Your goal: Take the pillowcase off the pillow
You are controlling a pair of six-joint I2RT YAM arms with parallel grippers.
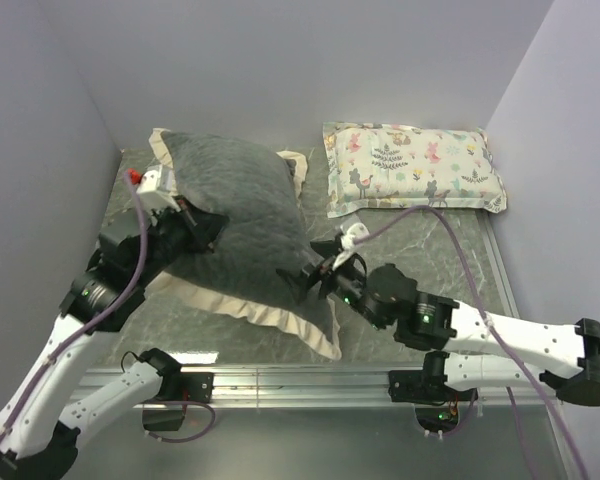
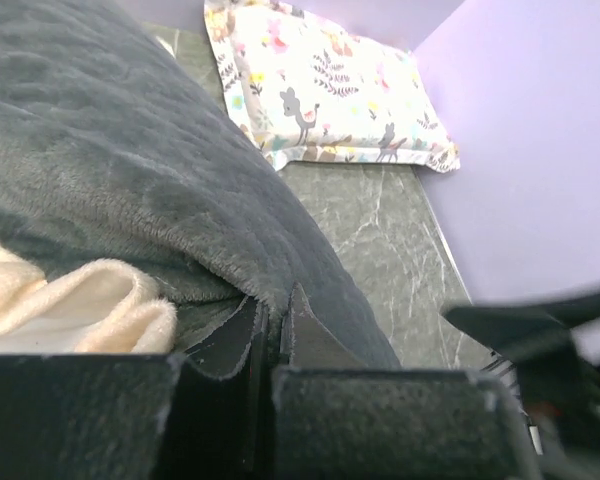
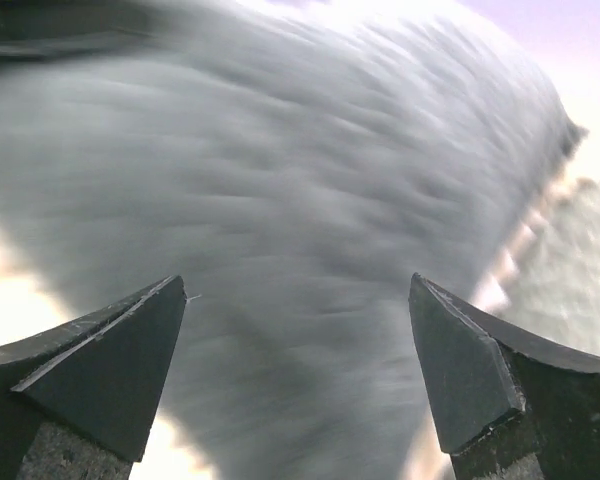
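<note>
The pillowcase (image 1: 242,205), dark grey plush with a cream ruffled border, is held up, bulging, above the left middle of the table. The white pillow is hidden inside it. My left gripper (image 1: 212,226) is at the case's left side. In the left wrist view the left gripper (image 2: 271,312) has its jaws almost together, pinching a fold of the grey plush (image 2: 130,170), with the cream ruffle (image 2: 80,300) beside it. My right gripper (image 1: 296,284) is open at the case's right lower side. In the right wrist view the right gripper (image 3: 298,330) has its jaws wide apart against the grey plush (image 3: 300,180).
A small animal-print pillow (image 1: 412,166) lies at the back right and shows in the left wrist view (image 2: 320,90). Lilac walls close in the left, back and right. A metal rail (image 1: 300,380) runs along the near edge. Marbled table surface (image 1: 430,250) shows at the right.
</note>
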